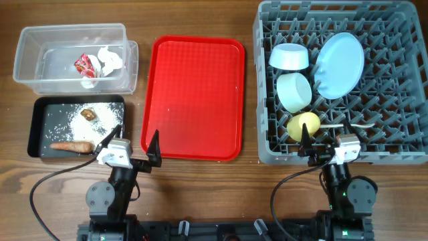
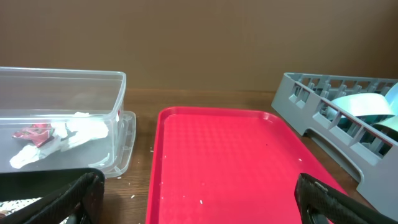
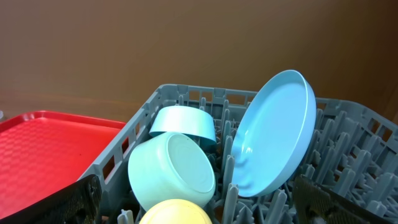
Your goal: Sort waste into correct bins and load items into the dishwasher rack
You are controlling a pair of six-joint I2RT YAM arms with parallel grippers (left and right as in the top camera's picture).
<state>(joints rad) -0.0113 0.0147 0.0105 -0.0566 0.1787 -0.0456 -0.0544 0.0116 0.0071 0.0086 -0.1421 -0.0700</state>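
1. Both arms sit folded low at the near edge of the wooden surface [image 1: 200,194], with their wrists aimed away across it.
2. The left end effector [image 1: 137,135] has its fingers spread wide and holds nothing. It is poised over the near edge between the black tray [image 1: 37,127] and the red tray [image 1: 197,100].
3. The right end effector [image 1: 326,134] is equally wide open and empty. It sits at the near wall of the grey rack [image 1: 401,134], just beside the yellow cup [image 1: 304,126].
4. The clear tub [image 1: 27,60] holds the red wrapper [image 1: 84,64] and the crumpled tissue [image 1: 109,59], which touch each other.
5. In the black tray lie the carrot piece [image 1: 72,145] along the near side, a brown lump [image 1: 88,114] and scattered rice [image 1: 100,124].
6. In the rack, the blue plate [image 1: 341,65] stands tilted on edge among the pegs. The blue bowl [image 1: 289,57] and green bowl [image 1: 294,92] lie on their sides, and the white spoon [image 1: 351,125] lies near the front wall, beside the cup.
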